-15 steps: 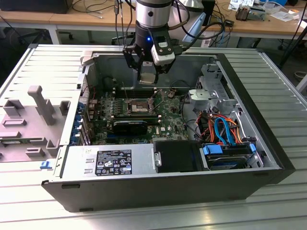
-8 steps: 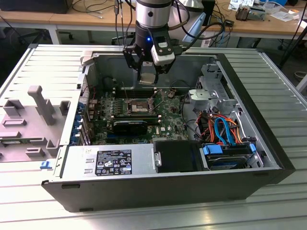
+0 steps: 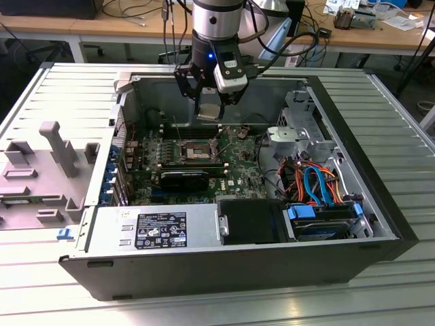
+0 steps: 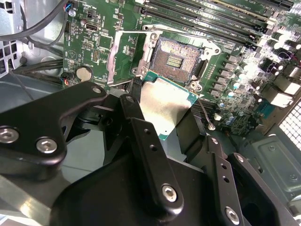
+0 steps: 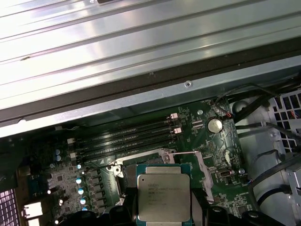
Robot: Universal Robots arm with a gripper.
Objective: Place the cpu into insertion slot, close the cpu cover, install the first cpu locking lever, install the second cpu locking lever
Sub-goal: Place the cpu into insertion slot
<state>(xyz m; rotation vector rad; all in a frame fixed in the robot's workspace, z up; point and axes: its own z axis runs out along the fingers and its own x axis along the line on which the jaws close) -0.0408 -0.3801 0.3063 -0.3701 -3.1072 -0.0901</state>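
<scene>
Exterior view, lower centre: power supply (image 3: 156,229) sits inside the open computer case (image 3: 224,272), with blue and orange cables (image 3: 316,183) to the exterior view's right. The case stands on the ribbed metal tabletop (image 3: 380,102). Frame centre: green motherboard (image 3: 241,170) with the insertion slot (image 3: 194,150), dark centre exposed. In the second wrist view the cpu cover (image 4: 112,61) is flipped open just beside the slot. Upper centre: the tool (image 3: 209,107) pinches the cpu (image 3: 210,113) by opposite edges, chip flat, metal top up. The cpu is above the slot, apart from it. In the first wrist view, long memory slots (image 5: 127,139) lie beyond the chip.
</scene>
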